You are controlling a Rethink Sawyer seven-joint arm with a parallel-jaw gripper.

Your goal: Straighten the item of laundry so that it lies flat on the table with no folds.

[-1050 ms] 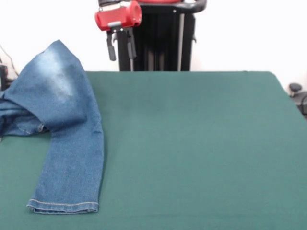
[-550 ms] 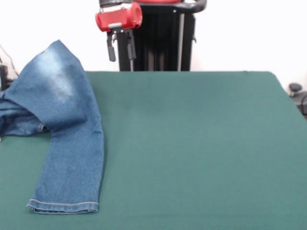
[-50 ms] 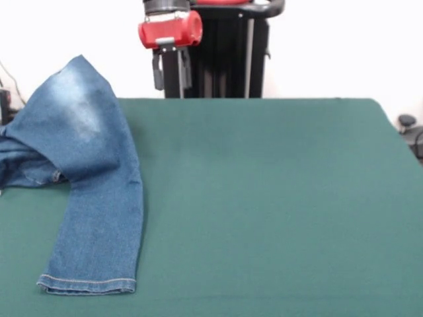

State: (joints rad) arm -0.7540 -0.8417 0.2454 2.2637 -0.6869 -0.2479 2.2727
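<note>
One pair of jeans [image 3: 86, 172] is all that's lying on the table [image 3: 277, 198], way over on the left side from where I'm standing, nowhere near flat. One leg runs down toward the near edge with its hem and orange-ish stitching showing, and the top part is humped up in a fold with a pale faded patch on it. Whatever's left of the jeans spills off the left edge of what I can see, so no idea how the other leg or the waist is sitting. Moving right, the gripper [image 3: 171, 71] hangs up in the air behind the far edge, just right of the jeans' hump and not touching anything. Its two dark fingers [image 3: 157, 71] point down with a gap between them, nothing held. Everything right of that is bare green tabletop.
</note>
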